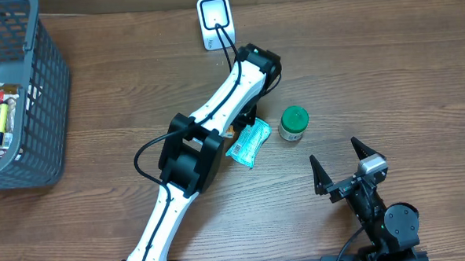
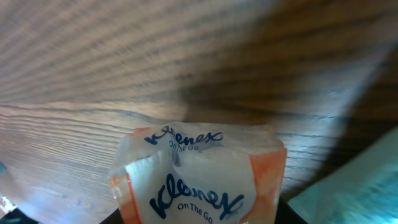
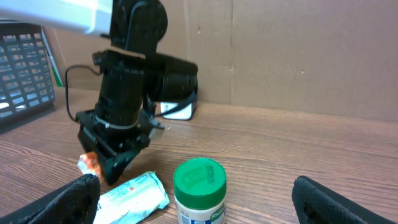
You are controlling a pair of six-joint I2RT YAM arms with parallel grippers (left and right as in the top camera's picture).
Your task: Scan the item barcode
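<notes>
Fingers on your left gripper [image 3: 115, 173] sit narrow, and they look pinched on the Kleenex pack [image 2: 199, 180], which is down at table level just beside the teal packet [image 1: 249, 143]. Your right gripper [image 1: 333, 151] stands spread wide and empty, near the green-lidded jar [image 1: 293, 123]. You're at the put-down step, by my judgement. Next, set the pack down beside the teal packet and let go.
</notes>
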